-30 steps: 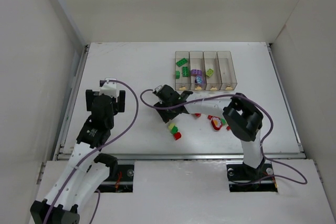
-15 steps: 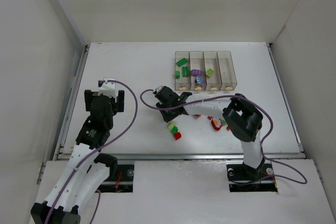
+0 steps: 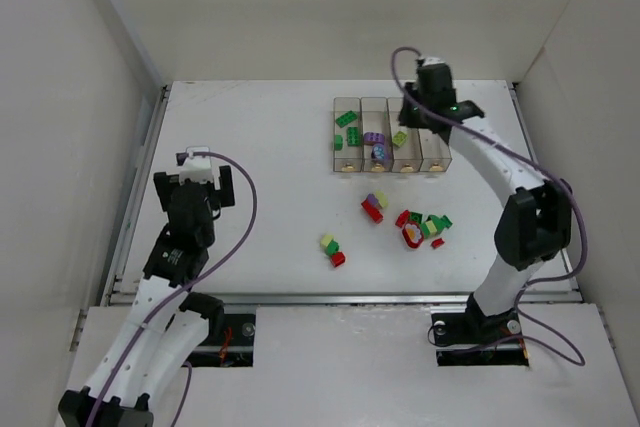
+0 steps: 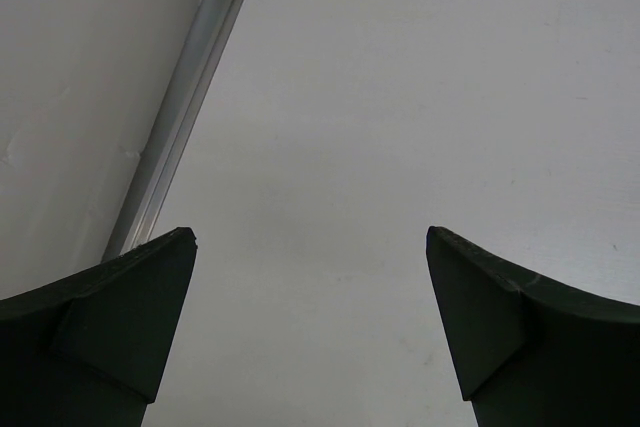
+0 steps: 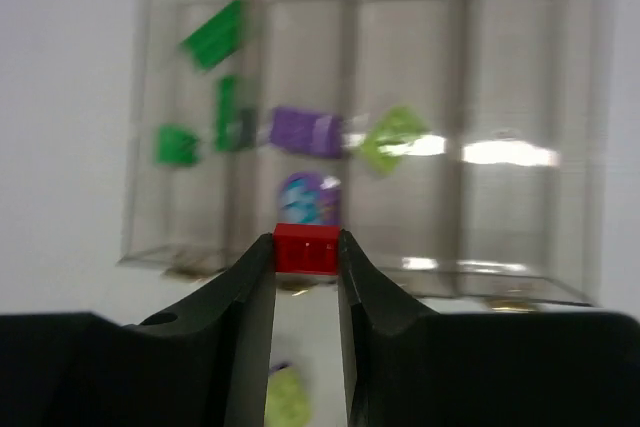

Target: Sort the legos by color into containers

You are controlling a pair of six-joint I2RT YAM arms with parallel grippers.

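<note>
Four clear bins (image 3: 391, 134) stand in a row at the back right of the table. From left to right they hold green legos (image 3: 348, 119), purple ones (image 3: 375, 138) and a yellow-green one (image 3: 399, 137); the rightmost looks empty. My right gripper (image 3: 428, 119) hangs above the bins' right half, shut on a small red lego (image 5: 307, 247). The right wrist view shows the bins (image 5: 520, 127) below, blurred. Loose legos (image 3: 420, 229) lie on the table in front of the bins. My left gripper (image 3: 197, 173) is open and empty at the left (image 4: 310, 247), over bare table.
A red and purple pair (image 3: 374, 205) and a yellow-green, green and red cluster (image 3: 331, 249) lie mid-table. A metal rail (image 4: 185, 117) runs along the left edge next to the white wall. White walls close in the back and both sides.
My right arm has swung from low over the table's middle up and back to above the bins, carrying the red lego. The left arm has barely moved.
</note>
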